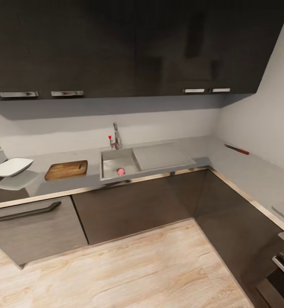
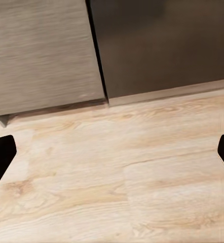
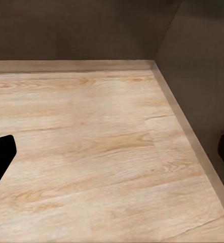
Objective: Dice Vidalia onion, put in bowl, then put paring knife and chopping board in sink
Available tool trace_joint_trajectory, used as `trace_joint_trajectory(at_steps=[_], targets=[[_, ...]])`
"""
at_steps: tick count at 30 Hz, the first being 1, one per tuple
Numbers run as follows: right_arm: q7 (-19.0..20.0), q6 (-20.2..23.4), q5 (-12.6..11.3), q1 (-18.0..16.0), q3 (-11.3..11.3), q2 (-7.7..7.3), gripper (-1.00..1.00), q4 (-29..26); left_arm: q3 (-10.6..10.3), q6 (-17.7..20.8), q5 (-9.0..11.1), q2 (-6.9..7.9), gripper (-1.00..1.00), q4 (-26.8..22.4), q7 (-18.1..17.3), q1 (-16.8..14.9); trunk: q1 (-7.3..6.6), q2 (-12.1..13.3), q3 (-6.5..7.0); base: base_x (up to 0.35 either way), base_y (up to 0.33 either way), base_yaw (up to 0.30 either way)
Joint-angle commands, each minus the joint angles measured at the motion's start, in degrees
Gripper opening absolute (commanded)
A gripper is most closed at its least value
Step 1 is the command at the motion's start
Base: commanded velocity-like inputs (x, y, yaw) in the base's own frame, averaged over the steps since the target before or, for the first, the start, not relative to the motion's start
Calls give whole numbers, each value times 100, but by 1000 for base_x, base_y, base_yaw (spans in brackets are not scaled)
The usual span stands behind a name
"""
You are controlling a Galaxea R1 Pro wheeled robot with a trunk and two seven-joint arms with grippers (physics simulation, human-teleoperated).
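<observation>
From the head view the sink point(image 1: 118, 164) sits in the countertop point(image 1: 193, 147) with the small pinkish onion point(image 1: 121, 171) lying in its basin near the drain; the chopping board point(image 1: 66, 169) lies flat just beside the sink, and the white bowl point(image 1: 11, 167) stands further along; a red-handled utensil point(image 1: 237, 149) rests by the side wall; the left gripper point(image 2: 112, 154) and right gripper point(image 3: 112, 154) hang over the wooden floor point(image 2: 142, 172), fingers spread wide apart, holding nothing.
</observation>
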Motion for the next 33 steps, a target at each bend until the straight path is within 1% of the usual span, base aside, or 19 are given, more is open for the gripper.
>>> trace_joint_trajectory(at_steps=[1, 10, 21, 27, 33], targets=[[-40, -5, 61, -4, -29, 2, 100, 1, -7, -4, -1, 3, 100, -8, 19, 1, 5, -12, -9, 63, -246, -61], [-40, -5, 61, -3, -28, 2, 100, 3, -7, -3, -1, 3, 100, -8, 19, 1, 5, -12, -4, 86, -226, -16], [-40, -5, 61, -4, -24, 10, 100, 4, 0, -3, -1, 3, 100, -8, 23, 1, 5, -12, -4, 199, -224, 3], [-40, -5, 61, -2, -23, 11, 100, 7, 2, -3, -1, 3, 100, -8, 27, 1, 5, -12, -4, 220, -226, 78], [-40, -5, 61, -4, -22, 11, 100, 10, 2, -3, -1, 3, 100, -8, 27, 1, 5, -12, -4, 221, -226, 147]])
